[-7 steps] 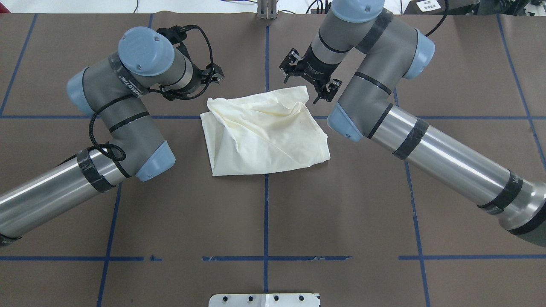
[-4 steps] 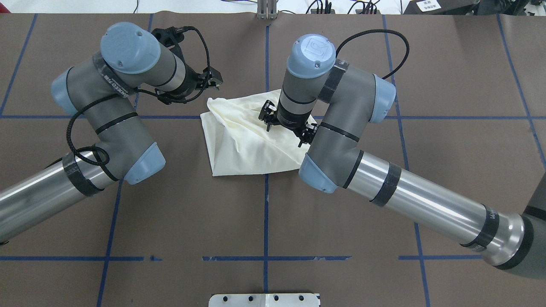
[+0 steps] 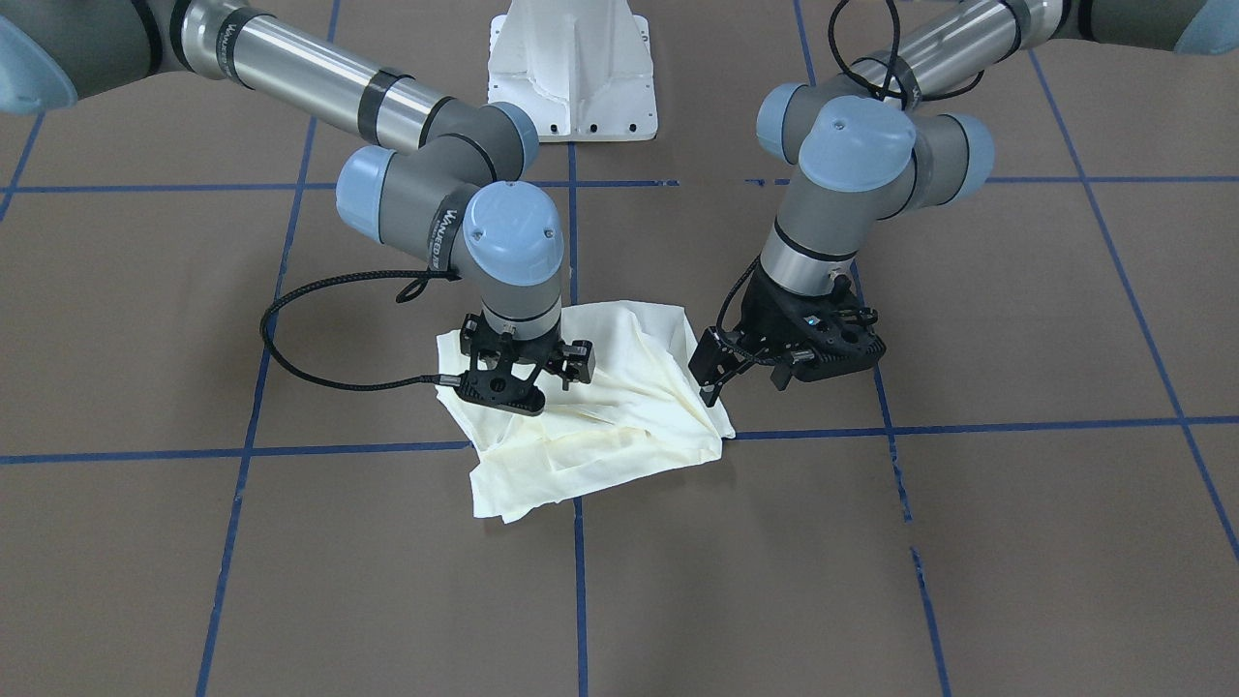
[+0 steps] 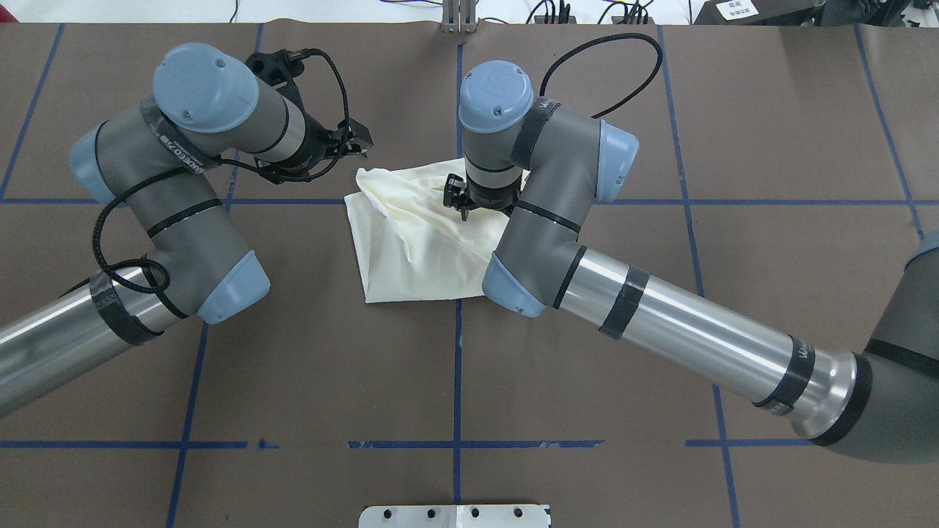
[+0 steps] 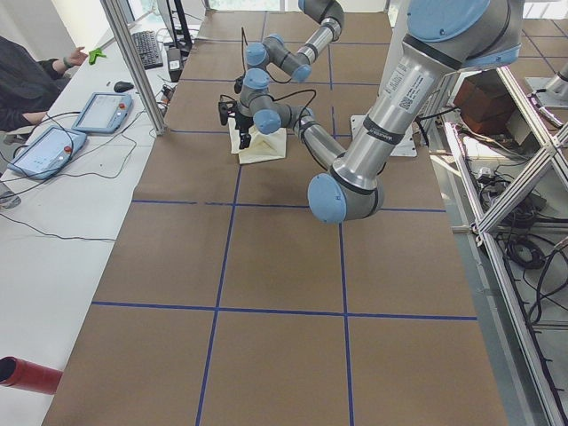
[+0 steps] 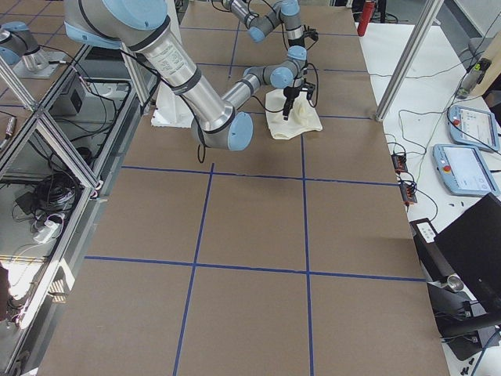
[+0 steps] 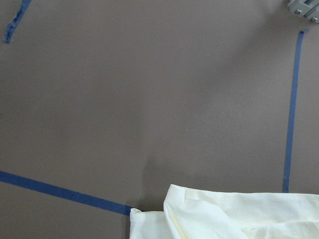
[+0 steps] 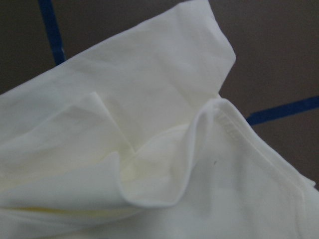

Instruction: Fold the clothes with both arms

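The cream shirt (image 4: 411, 242) lies in a rumpled, folded bundle at the table's middle, plain side up; no print shows. It also shows in the front view (image 3: 619, 426). My right gripper (image 4: 469, 204) points down onto the shirt's far middle, jaws spread, fingers just above the cloth (image 3: 518, 387). Its wrist view is filled with folds and a hem (image 8: 149, 149). My left gripper (image 4: 361, 141) hovers open just off the shirt's far left corner (image 3: 736, 373), apart from it. The left wrist view shows only that corner (image 7: 224, 214).
Brown table cover with blue tape lines (image 4: 458, 352). The white pedestal base (image 3: 571, 68) stands behind the shirt in the front view. The right arm's elbow (image 4: 513, 286) overhangs the shirt's right side. Operator pendants (image 6: 462, 125) lie on a side table.
My right arm has swung from beyond the shirt's far right corner to over its middle and come down toward it. My left arm has drawn slightly left.
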`<state>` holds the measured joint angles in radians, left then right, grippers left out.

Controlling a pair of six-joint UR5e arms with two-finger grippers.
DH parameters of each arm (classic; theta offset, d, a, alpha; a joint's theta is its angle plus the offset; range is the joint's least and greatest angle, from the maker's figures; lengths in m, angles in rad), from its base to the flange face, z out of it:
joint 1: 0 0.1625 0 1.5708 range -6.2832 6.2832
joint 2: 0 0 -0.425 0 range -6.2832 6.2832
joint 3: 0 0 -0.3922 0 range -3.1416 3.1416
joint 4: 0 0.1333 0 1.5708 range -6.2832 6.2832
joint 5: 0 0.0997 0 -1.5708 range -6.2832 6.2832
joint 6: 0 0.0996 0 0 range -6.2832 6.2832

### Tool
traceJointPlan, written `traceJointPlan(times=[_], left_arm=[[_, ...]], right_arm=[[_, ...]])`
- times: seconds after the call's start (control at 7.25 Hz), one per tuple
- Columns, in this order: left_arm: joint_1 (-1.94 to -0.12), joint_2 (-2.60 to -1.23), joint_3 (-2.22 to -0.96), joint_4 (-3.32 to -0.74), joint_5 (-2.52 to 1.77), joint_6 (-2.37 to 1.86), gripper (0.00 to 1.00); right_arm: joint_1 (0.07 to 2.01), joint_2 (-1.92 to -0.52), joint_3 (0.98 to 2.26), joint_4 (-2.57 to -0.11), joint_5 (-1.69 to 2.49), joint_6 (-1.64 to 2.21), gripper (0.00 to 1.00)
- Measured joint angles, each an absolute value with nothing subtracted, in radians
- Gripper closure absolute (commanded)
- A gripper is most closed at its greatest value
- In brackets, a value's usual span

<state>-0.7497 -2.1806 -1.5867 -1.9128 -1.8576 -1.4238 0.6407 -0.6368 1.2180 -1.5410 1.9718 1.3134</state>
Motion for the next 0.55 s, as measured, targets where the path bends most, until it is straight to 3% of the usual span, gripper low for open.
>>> traceJointPlan(times=[0.55], left_arm=[[-0.749, -2.173, -1.599, -1.914, -1.857, -1.43, 0.0]], right_arm=[[0.728, -0.585, 1.014, -1.41, 1.967, 1.193, 0.0]])
